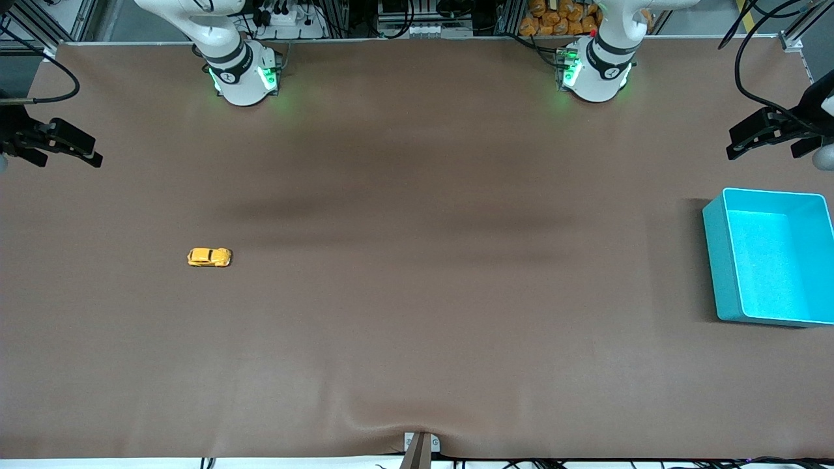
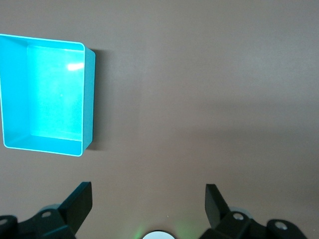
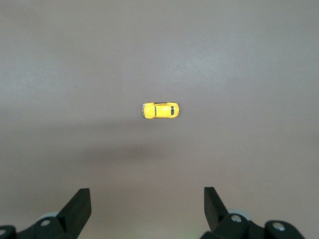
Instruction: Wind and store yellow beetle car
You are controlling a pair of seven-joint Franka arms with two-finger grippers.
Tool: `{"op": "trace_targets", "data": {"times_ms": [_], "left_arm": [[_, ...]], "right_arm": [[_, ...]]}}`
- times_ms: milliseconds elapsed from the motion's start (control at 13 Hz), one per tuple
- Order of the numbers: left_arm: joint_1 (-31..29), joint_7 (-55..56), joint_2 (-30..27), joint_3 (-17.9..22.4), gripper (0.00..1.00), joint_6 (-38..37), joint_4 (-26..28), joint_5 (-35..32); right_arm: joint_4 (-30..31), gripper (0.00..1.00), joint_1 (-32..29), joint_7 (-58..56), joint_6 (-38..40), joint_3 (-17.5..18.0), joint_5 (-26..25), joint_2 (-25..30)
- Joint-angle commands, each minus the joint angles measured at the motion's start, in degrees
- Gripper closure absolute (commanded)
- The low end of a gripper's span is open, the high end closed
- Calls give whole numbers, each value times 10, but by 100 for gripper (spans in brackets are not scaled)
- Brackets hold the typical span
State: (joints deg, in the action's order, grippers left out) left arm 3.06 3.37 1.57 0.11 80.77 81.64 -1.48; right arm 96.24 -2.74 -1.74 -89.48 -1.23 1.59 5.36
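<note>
The yellow beetle car (image 1: pixel 209 257) stands on its wheels on the brown table toward the right arm's end; it also shows in the right wrist view (image 3: pixel 160 110). My right gripper (image 3: pixel 147 199) is open and empty, held high with the car well ahead of its fingertips; it shows at the edge of the front view (image 1: pixel 62 151). My left gripper (image 2: pixel 148 199) is open and empty, high over the table beside the turquoise bin (image 2: pixel 88 99); it also shows at the front view's edge (image 1: pixel 762 144). The bin (image 1: pixel 715 260) is empty, at the left arm's end.
The brown mat (image 1: pixel 417 293) covers the whole table. The arm bases (image 1: pixel 242 75) (image 1: pixel 596 71) stand at the table's edge farthest from the front camera. A small bracket (image 1: pixel 420 446) sits at the nearest edge.
</note>
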Motion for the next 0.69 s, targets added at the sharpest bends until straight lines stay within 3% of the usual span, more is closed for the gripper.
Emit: {"op": "trace_targets", "data": {"times_ms": [0,615], "left_arm": [[3,3,-9,1,0,4,2,0],[3,-4,-10,1,0,-1,5,3]], "right_arm": [[13,0,-9,-5,0,6,-6,14],[33,0,-10,-12,-43,6,-10,8]]}}
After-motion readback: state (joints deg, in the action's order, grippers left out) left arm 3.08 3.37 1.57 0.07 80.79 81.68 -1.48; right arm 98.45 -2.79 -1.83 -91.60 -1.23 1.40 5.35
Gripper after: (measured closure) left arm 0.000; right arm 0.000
